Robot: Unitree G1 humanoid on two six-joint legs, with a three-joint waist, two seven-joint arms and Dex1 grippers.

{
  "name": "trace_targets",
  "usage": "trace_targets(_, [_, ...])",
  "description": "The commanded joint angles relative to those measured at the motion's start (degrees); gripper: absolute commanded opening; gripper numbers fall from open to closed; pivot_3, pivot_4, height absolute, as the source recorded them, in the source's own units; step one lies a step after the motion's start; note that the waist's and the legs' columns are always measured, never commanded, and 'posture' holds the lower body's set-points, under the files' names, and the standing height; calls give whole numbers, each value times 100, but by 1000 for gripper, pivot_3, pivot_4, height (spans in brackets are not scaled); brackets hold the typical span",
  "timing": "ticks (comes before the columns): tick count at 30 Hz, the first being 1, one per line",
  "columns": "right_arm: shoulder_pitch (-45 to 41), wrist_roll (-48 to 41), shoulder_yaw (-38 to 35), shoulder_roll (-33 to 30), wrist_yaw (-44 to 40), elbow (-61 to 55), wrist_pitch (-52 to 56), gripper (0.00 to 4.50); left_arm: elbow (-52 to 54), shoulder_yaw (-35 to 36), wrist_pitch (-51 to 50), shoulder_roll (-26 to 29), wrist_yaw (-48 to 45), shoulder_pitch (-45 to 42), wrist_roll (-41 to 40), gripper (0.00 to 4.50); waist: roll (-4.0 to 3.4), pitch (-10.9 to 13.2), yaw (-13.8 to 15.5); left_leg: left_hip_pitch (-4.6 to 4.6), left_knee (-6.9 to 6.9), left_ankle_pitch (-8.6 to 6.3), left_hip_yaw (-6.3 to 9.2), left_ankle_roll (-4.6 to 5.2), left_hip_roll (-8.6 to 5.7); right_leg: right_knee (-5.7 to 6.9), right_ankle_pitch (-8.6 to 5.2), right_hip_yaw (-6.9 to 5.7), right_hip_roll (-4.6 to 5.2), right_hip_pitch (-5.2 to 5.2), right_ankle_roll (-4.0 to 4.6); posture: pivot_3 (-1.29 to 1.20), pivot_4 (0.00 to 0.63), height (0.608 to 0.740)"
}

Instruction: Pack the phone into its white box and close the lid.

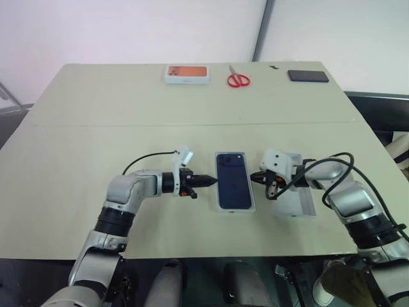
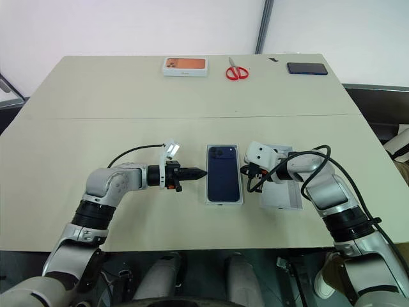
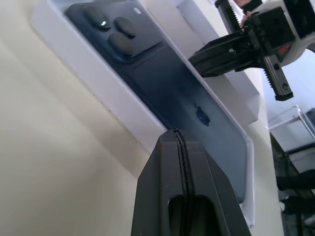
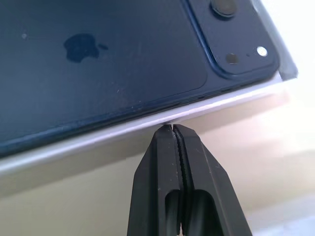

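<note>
**Kid:** 2 grippers, and both look pinched tight. Are you holding something?

**Me:** No. My left gripper (image 1: 209, 181) is clenched on nothing, and so is my right gripper (image 1: 255, 176). They sit on either side of the white box (image 1: 250, 206), with the tips just beside its long walls.

**Kid:** Where is the phone?

**Me:** The phone (image 1: 232, 181) lies flat inside the white box, back up, with its camera bumps at the far end. It looks snug, with a thin white rim showing all around it.

**Kid:** So what is left?

**Me:** I think the lid. The lid (image 1: 295, 204) rests open side up, just beside the box under my right arm, and I see nothing in it.

**Kid:** How do you do that well?

**Me:** I should open my fingers, grip the lid by its edge, flip it over, and line up its corners with the box. Then I push down gently and evenly, so the box does not slide.
</note>
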State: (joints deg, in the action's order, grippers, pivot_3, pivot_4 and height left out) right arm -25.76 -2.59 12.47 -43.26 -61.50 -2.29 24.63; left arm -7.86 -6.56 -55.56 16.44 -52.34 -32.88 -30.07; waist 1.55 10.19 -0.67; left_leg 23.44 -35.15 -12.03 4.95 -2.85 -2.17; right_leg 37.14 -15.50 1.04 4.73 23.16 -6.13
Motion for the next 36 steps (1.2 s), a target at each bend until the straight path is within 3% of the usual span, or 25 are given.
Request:
trace_targets(1, [97,-185,-230,-196,-132,-352,56,49,-56,-96,173,-89,-88,-223,-17,0,0,0,0,0,0,0,-1,0,0,0,0,0,0,0,0,0,150,740])
trace_targets(8, [111,-177,-278,-330,-46,-218,-19,49,-116,-187,305,-209,-57,-243,14,0,0,0,-13,-1,0,0,-1,0,2,1,0,1,-3,1,0,0,150,740])
trace_targets(11, [69,-191,-320,-307,36,-205,-60,49,-196,81,406,-145,-4,-344,-51,0,0,0,-7,-1,0,0,-1,0,1,1,0,1,-2,1,0,0,150,740])
trace_targets(16, [37,-328,-415,-218,146,-255,-46,49,-117,247,667,248,-66,-303,57,0,0,0,-18,-1,0,0,-2,0,2,1,0,2,-2,2,0,0,150,740])
trace_targets(25, [567,-450,-455,-704,-238,-448,-20,49,201,745,1768,1003,-324,211,107,0,-1,0,11,0,0,-1,-1,1,4,-1,0,2,3,0,0,0,150,740])
trace_targets(31, [582,-563,-644,-827,-217,-537,-26,49,265,854,1864,1268,-455,463,14,0,-1,1,-2,0,0,-2,-2,3,4,-2,0,2,3,0,1,0,150,740])
trace_targets(33, [451,-899,-832,-681,-183,-566,453,49,306,880,1736,1345,-535,515,-84,0,-1,1,-7,-1,0,-2,-1,3,5,-2,0,2,2,0,1,0,150,740])
trace_targets(36, [389,-1060,-995,-610,-33,-638,694,907,378,1027,1798,1396,-615,585,-201,850,-2,1,-10,-1,0,-2,-2,4,7,0,0,3,1,1,1,0,150,740])
